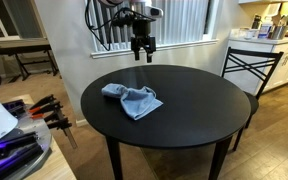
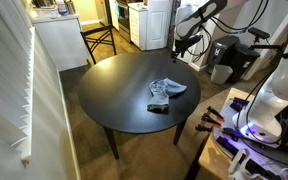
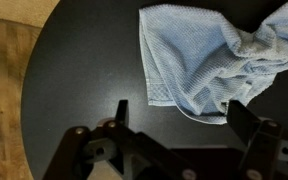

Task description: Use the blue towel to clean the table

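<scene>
Blue towel (image 1: 132,98) (image 2: 167,91) (image 3: 209,55) lies crumpled near the middle of the round black table (image 1: 189,112) (image 2: 119,95) (image 3: 74,70), flat part spread, one end bunched. Hand (image 1: 142,52) (image 2: 181,46) (image 3: 179,112) hangs above the table's edge region, clear of the towel, not touching. Jaws spread wide, empty. Wrist view: towel's near edge sits between the fingers (image 3: 242,115), below them. Black chair (image 1: 249,62) stands just beside the table.

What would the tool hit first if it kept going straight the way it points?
Probably the edge of the blue towel, which lies between the jaws of the open tool in the wrist view; depth is unclear, so it could land on bare black table beside it.
</scene>
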`<state>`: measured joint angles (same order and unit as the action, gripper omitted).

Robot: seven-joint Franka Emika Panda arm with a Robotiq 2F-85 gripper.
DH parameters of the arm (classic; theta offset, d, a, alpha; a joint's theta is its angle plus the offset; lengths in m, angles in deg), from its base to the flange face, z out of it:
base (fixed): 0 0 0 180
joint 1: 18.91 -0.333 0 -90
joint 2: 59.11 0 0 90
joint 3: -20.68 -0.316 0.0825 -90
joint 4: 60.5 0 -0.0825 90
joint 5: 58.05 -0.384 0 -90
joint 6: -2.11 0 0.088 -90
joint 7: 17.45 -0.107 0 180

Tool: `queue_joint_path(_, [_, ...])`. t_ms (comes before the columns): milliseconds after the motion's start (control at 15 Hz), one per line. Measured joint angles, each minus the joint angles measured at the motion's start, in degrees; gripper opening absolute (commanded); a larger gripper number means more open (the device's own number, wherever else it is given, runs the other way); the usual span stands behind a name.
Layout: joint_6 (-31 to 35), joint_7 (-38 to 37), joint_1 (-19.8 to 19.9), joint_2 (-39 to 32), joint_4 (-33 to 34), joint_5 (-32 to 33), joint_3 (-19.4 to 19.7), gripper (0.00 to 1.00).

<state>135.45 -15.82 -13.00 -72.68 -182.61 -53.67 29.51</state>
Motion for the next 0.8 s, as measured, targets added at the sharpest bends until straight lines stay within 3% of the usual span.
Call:
queue_joint_path(600, [0.26,-0.54,-0.42,-0.7,0.2,0.27,-0.76,1.0])
queue_joint_path(800, [4.2,-8.94,-2.51,-3.75,0.86,-0.05,-2.31,1.0])
